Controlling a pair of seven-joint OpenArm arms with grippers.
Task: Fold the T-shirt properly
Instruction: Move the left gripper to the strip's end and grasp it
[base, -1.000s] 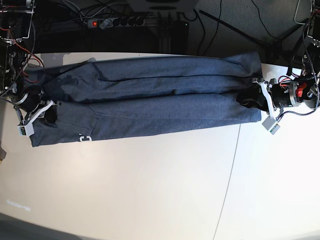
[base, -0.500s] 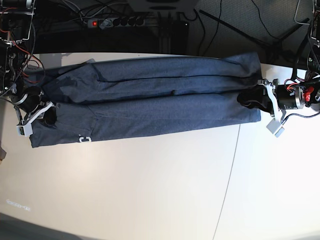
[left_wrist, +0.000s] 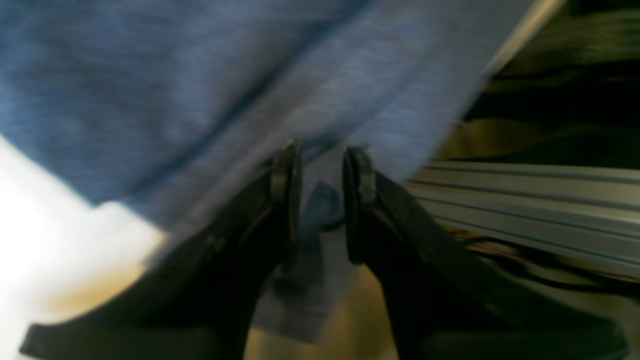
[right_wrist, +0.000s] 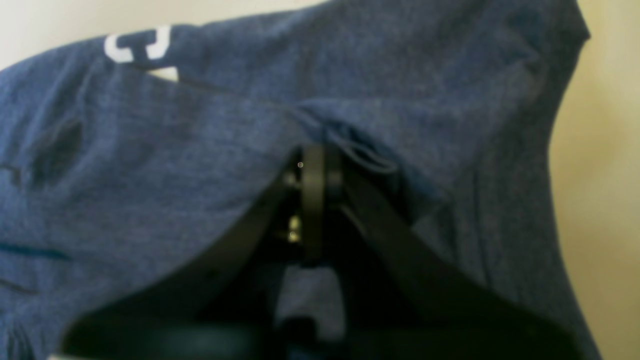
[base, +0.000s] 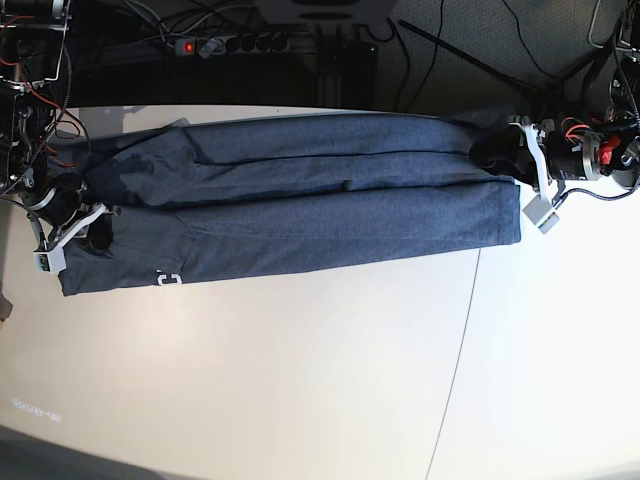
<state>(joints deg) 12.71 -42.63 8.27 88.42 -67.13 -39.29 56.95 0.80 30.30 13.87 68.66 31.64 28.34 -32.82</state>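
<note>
Two tools work the T-shirt (base: 300, 190), which lies stretched as a long band across the far part of the pale surface (base: 300, 380), both long sides already turned in. The right tool (right_wrist: 312, 170) is closed tight on cloth at the end showing a scrap of white lettering, probably pinning it taut. The left tool (left_wrist: 320, 175), at the opposite end's far corner, stands partly parted with fabric between its tips; whether it grips is unclear.

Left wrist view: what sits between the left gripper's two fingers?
A fold of the T-shirt fills the gap between the left gripper fingers, shown in the left wrist view.
</note>
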